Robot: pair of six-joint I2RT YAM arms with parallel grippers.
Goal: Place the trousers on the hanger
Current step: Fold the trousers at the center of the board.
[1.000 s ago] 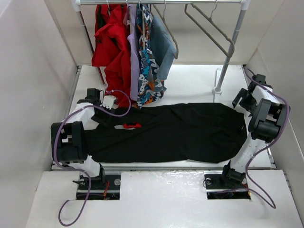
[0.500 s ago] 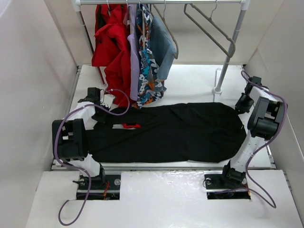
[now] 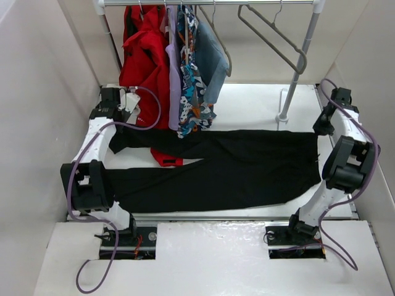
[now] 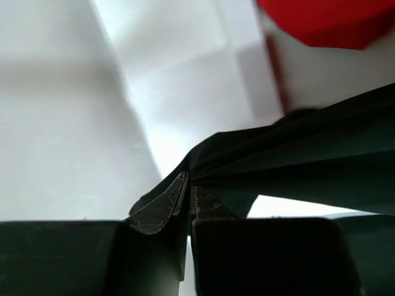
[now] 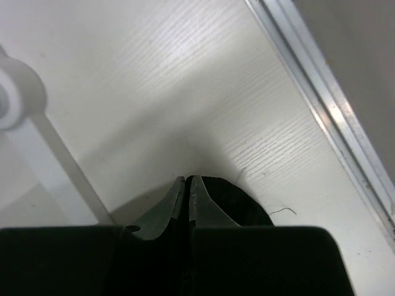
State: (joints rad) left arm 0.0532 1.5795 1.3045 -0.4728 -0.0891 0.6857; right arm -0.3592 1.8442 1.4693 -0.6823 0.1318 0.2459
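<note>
The trousers point(image 3: 234, 169) lie spread across the middle of the white tabletop point(image 3: 247, 102), running from 9 o'clock to 3 o'clock in the top view, with the far edge drawn out nearly straight and the bottom of the red hanging garment showing between the legs towards the left end. The left jaws, out at about 10 o'clock, are pressed together on a far-left corner of the black cloth. In the left wrist view the fabric fans out in folds from between the fingertips point(image 4: 163, 206). The right jaws, at about 2 o'clock by the side wall, are also closed, nipping a small bit of the far-right corner just above the tabletop. The hanger point(image 3: 300, 60) hangs empty on the rail point(image 3: 210, 2) at 1 o'clock, apart from the red garment point(image 3: 145, 55), patterned garment point(image 3: 191, 86) and blue-grey garment point(image 3: 213, 55) at 11 to 12 o'clock.
</note>
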